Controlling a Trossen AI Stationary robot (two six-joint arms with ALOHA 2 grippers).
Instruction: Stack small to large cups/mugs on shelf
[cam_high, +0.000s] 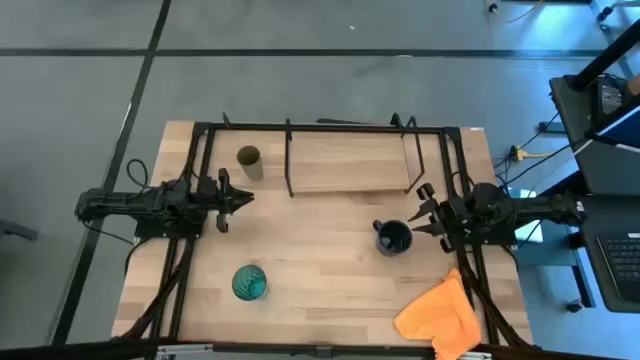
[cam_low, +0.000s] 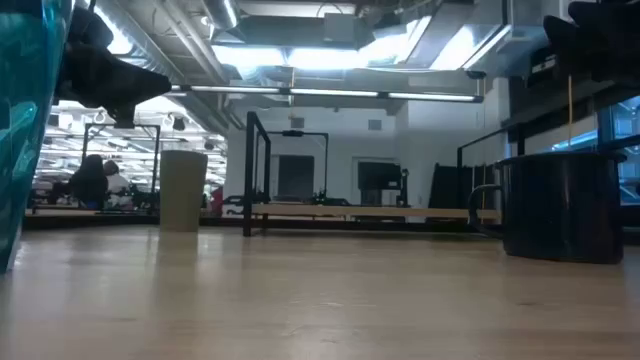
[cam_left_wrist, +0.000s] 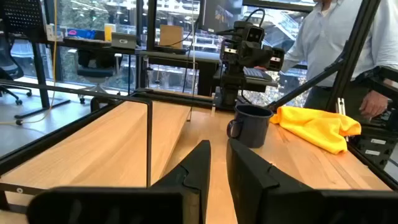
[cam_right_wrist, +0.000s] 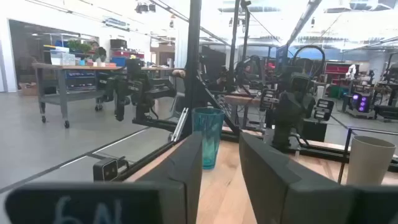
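Observation:
The dark navy mug (cam_high: 392, 238) stands upright on the table just in front of my right gripper (cam_high: 414, 211), which is open and touches nothing. My left gripper (cam_high: 247, 197) hovers at the table's left, open by a narrow gap, between the small olive-tan cup (cam_high: 249, 160) on its far side and the teal-green tumbler (cam_high: 249, 283) on its near side. Both vessels stand upright on their bases. The shelf (cam_high: 350, 165), a light board in a black rod frame, sits at the far middle. The left wrist view shows the mug (cam_left_wrist: 252, 124), the right wrist view the tumbler (cam_right_wrist: 207, 137).
An orange cloth (cam_high: 440, 315) lies crumpled at the near right corner. Black frame rods (cam_high: 200, 150) run along the table's left, right and far sides. Bare wood lies in the table's middle (cam_high: 320, 240). A person (cam_left_wrist: 336, 43) stands beyond the table's right edge.

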